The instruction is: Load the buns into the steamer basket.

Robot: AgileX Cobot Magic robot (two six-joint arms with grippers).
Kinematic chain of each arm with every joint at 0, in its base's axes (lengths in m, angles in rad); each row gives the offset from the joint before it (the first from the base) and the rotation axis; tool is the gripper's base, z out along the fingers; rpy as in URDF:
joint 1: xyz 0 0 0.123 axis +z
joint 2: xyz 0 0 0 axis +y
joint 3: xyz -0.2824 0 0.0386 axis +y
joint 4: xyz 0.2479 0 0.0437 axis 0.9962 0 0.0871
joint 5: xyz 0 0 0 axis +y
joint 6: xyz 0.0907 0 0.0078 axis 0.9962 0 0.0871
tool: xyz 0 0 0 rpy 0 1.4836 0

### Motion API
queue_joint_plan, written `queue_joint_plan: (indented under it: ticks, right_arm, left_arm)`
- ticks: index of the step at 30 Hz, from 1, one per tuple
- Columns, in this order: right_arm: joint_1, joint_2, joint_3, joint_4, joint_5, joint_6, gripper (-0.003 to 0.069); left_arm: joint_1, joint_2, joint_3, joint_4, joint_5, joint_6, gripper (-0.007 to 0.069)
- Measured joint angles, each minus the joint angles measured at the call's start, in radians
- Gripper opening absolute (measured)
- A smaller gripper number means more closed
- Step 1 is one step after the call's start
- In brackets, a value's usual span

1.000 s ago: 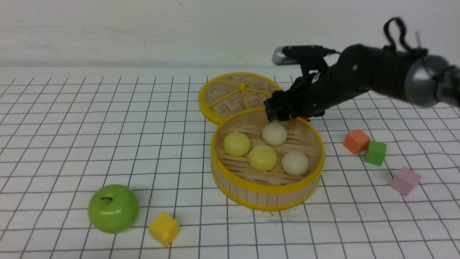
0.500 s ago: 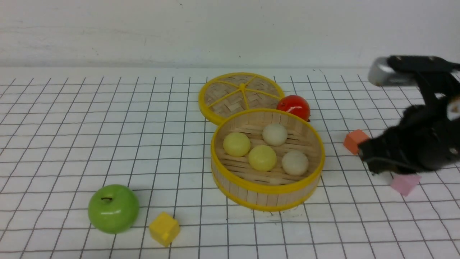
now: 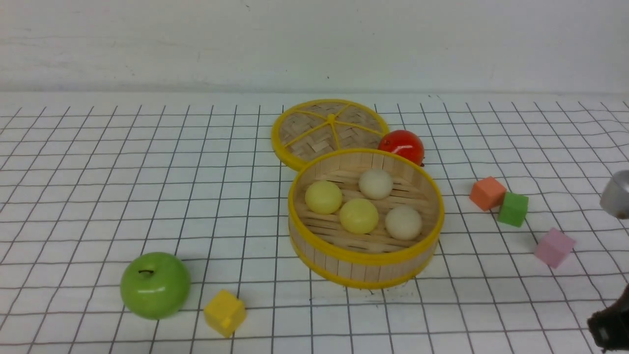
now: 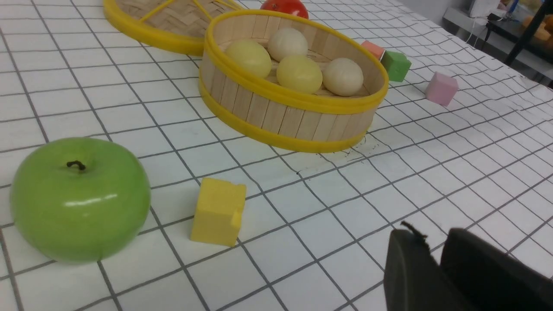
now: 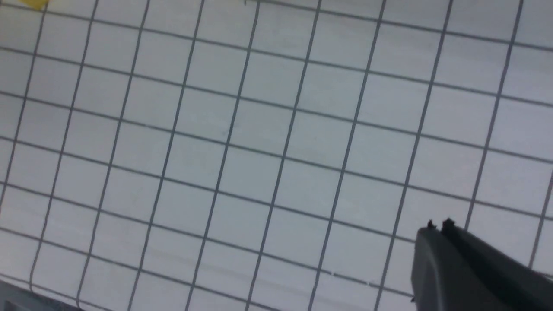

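Note:
The steamer basket stands mid-table. It holds four buns: two pale yellow and two beige-white. The left wrist view also shows the basket and the buns inside it. My right gripper is shut and empty over bare table, far from the basket. Only its dark end shows at the front view's lower right corner. My left gripper is partly open and empty, low over the table near the front, apart from the basket.
The flat woven lid lies behind the basket, with a red tomato beside it. A green apple and a yellow cube sit front left. Orange, green and pink cubes lie to the right.
My right arm has pulled back from over the basket's far rim, rightward and toward the near right corner. The tomato it hid now shows. The buns have not moved.

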State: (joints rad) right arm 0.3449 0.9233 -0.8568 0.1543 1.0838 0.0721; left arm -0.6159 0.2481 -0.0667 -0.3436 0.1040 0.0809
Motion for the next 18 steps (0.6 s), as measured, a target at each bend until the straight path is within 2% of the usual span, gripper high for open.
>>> queue_joint_plan:
  ticks: [2,5,6,9,10,12,14,18]
  right_arm:
    - [-0.035,-0.060,0.038,-0.021,-0.053,0.000,-0.0012]
    - [-0.126,-0.240,0.210,-0.037,-0.274,-0.023,-0.0010]
    - [-0.139,-0.255,0.242,-0.037,-0.291,-0.029,-0.0010]
    - [-0.232,-0.613,0.590,-0.065,-0.586,-0.097,-0.0010]
    - [-0.232,-0.613,0.606,-0.068,-0.597,-0.099,-0.0010]
    - [-0.257,-0.803,0.764,-0.090,-0.673,-0.112,-0.0010]
    - [-0.263,-0.891,0.850,-0.092,-0.690,-0.110,-0.0010]
    - [-0.265,-0.933,0.871,-0.089,-0.682,-0.083,-0.0010]
  left_arm:
    - [0.000,0.000,0.000,0.000,0.000,0.000,0.0110]
    - [0.000,0.000,0.000,0.000,0.000,0.000,0.0110]
    - [0.000,0.000,0.000,0.000,0.000,0.000,0.0110]
    - [0.000,0.000,0.000,0.000,0.000,0.000,0.0111]
    - [0.000,0.000,0.000,0.000,0.000,0.000,0.0111]
    - [0.000,0.000,0.000,0.000,0.000,0.000,0.0113]
    - [0.000,0.000,0.000,0.000,0.000,0.000,0.0113]
    - [0.000,-0.002,0.001,0.000,0.003,0.000,0.0120]
